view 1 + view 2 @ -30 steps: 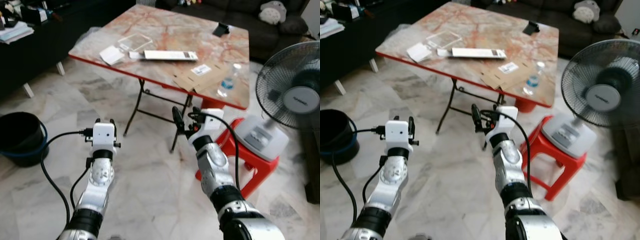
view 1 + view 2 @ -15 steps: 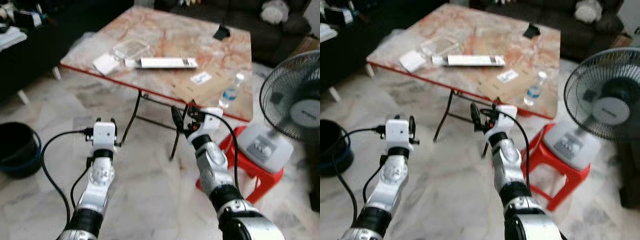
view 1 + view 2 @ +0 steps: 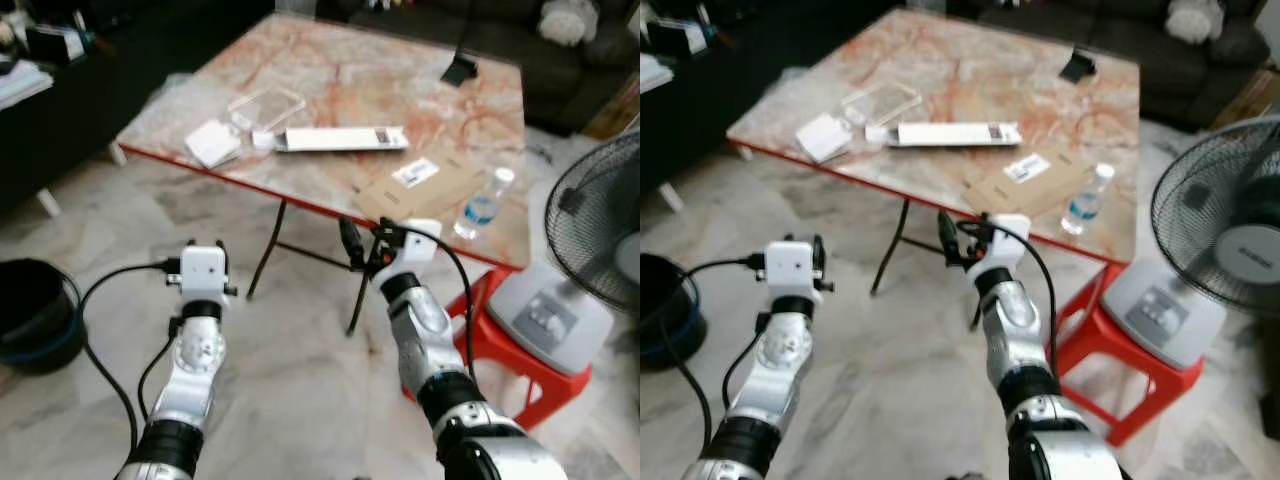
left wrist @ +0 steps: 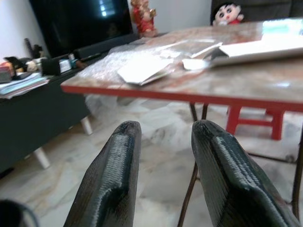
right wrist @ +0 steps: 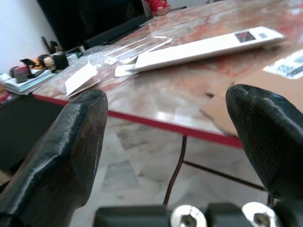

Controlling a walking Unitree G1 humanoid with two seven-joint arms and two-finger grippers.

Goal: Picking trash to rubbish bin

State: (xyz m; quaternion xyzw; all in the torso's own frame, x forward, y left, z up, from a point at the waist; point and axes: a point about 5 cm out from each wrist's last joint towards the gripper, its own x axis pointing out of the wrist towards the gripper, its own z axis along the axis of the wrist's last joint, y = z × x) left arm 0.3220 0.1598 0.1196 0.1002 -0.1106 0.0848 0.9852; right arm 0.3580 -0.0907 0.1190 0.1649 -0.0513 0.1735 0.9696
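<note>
Left gripper: held out short of the table, fingers a narrow gap apart, nothing between them.
Right gripper: just off the table's red near edge, fingers spread wide – empty.
Trash: flat cardboard, plastic bottle, long white box, clear tray and white packet, all on the tabletop.
Rubbish bin: black, on the floor at the robot's left, well apart from the table.
Risk 1: right arm close to the table – could strike the edge.
Risk 2: upright bottle by the near edge may tip if nudged.
Risk 3: fan on the red stool close at right.
</note>
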